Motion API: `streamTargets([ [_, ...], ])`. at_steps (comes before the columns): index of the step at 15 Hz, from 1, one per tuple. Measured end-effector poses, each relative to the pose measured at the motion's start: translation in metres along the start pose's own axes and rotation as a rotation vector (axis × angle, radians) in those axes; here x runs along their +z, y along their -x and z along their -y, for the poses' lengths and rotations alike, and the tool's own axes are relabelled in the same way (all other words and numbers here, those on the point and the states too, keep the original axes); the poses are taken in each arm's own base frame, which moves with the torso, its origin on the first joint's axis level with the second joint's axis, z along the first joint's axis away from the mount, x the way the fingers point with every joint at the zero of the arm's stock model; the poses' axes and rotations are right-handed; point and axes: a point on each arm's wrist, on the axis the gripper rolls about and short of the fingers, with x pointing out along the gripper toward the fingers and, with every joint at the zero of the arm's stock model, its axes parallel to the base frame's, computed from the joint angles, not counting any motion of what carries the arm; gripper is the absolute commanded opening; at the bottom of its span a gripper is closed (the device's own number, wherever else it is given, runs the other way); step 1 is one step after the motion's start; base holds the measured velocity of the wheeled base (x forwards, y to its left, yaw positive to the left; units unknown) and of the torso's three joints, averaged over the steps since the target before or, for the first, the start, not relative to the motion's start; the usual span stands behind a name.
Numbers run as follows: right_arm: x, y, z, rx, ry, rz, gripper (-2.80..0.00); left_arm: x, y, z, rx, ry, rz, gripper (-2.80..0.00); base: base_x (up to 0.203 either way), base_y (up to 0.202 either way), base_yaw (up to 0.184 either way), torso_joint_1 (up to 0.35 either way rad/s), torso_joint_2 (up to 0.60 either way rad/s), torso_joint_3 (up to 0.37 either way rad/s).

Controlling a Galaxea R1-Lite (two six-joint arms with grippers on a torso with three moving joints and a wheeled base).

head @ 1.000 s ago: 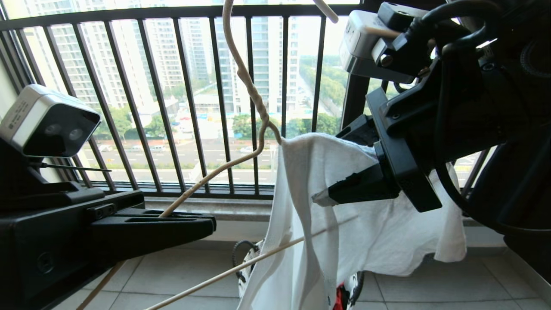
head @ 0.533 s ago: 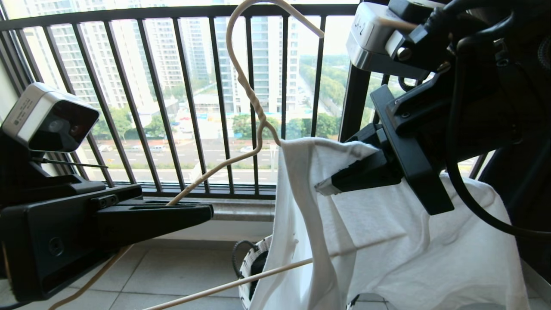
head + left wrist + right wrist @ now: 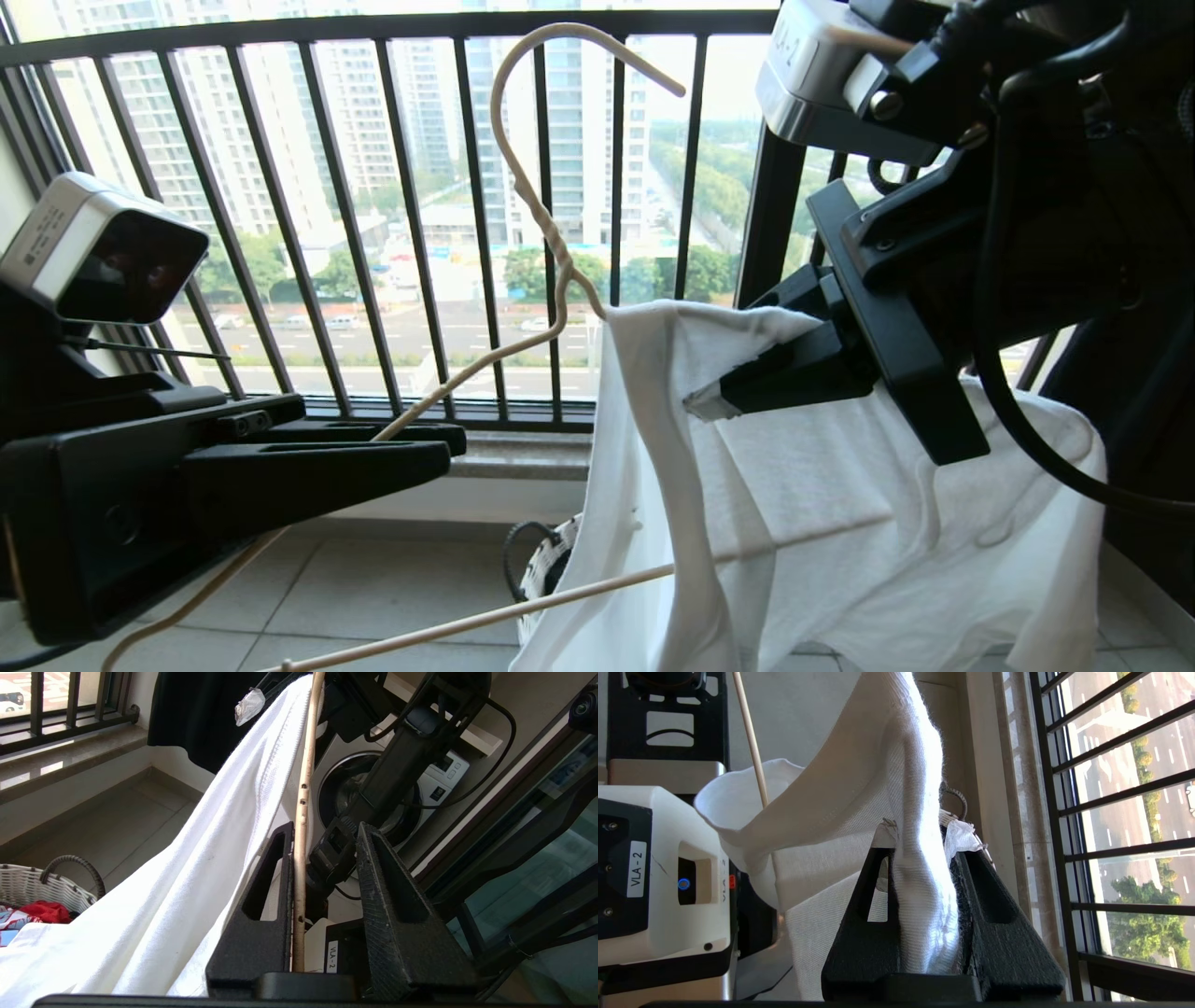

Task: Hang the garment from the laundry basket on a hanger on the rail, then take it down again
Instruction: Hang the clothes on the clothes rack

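Cloth of the T-shirt is soft and floppy; right end effector pinches it. Left end effector, at nine o'clock, stands apart around the thin, stiff hanger.

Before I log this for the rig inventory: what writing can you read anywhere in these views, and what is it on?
"VLA - 2": white sticker on the black part of the robot's white body, right wrist view.
"VLA - 2": small white sticker behind the left gripper's fingers, left wrist view.
Lettering on the right wrist camera housing, head view: partly cut off, unreadable.
Washing machine panel markings: too small to read.
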Motion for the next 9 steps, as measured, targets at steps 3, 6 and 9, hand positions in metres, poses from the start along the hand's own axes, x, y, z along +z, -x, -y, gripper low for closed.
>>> streamTargets([
  [3,0.0,0.001,0.0,0.0,0.0,0.0,-2.8,0.005,0.003,0.0,0.02,-0.014,0.018,0.0,0.0,0.0,0.0,0.0,0.0,0.0],
  [6,0.0,0.003,-0.001,-0.003,0.002,0.002,-2.8,0.014,0.011,-0.001,0.067,-0.044,0.055,0.0,0.0,0.0,0.0,0.0,0.0,0.0],
  [9,0.0,0.007,-0.003,-0.007,0.002,0.002,-2.8,0.026,0.024,-0.002,0.138,-0.086,0.107,0.0,0.0,0.0,0.0,0.0,0.0,0.0],
])
